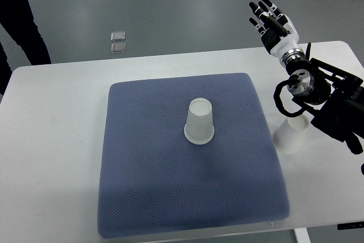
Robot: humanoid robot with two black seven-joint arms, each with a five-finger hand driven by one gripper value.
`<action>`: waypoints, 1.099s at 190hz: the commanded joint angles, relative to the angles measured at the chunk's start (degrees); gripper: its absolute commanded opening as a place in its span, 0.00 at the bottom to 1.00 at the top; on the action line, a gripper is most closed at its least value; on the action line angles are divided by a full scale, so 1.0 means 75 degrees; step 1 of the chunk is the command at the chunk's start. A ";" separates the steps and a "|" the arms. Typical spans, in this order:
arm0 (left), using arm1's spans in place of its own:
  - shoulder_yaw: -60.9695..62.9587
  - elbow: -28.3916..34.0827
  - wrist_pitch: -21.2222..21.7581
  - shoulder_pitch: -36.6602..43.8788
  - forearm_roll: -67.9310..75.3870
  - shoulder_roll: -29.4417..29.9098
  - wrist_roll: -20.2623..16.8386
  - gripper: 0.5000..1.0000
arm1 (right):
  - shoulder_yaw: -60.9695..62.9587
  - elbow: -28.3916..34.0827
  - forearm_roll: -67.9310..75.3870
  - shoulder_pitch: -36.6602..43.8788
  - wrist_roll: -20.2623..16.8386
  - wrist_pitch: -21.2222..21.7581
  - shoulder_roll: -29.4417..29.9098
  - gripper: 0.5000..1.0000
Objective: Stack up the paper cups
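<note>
A white paper cup (199, 122) stands upside down near the middle of the blue-grey mat (148, 186). A second white cup (290, 135), also upside down, rests on the bare white table just off the mat's right edge, partly hidden under my right forearm. My right hand (271, 20) is raised past the table's far edge, well beyond both cups, with its fingers spread and holding nothing. My left arm does not show.
The white table (51, 140) carries the mat. A person's dark trouser leg (23, 15) stands at the far left on the grey floor. Two small clear squares (118, 41) lie on the floor beyond the table.
</note>
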 commanded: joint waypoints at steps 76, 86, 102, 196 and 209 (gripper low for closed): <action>0.0037 0.0106 0.0012 -0.0023 -0.0012 0.0000 -0.0001 1.00 | 0.0000 0.0001 0.0000 0.0004 -0.0006 0.0011 0.0000 0.83; 0.0025 0.0082 0.0012 -0.0012 -0.0012 0.0000 -0.0012 1.00 | 0.0000 0.0001 0.0000 0.0004 0.0005 0.0011 0.0000 0.83; 0.0014 0.0059 0.0012 -0.0012 -0.0012 0.0000 -0.0012 1.00 | 0.0000 0.0001 0.0000 0.0004 0.0005 0.0011 0.0000 0.83; 0.0025 0.0094 0.0012 -0.0012 -0.0012 0.0000 -0.0012 1.00 | -0.0059 0.0001 -0.0012 0.0144 -0.0018 0.0011 -0.0070 0.83; 0.0025 0.0094 0.0012 -0.0012 -0.0012 0.0000 -0.0012 1.00 | -0.0082 0.0001 -0.0129 0.0214 -0.0030 0.0022 -0.0117 0.83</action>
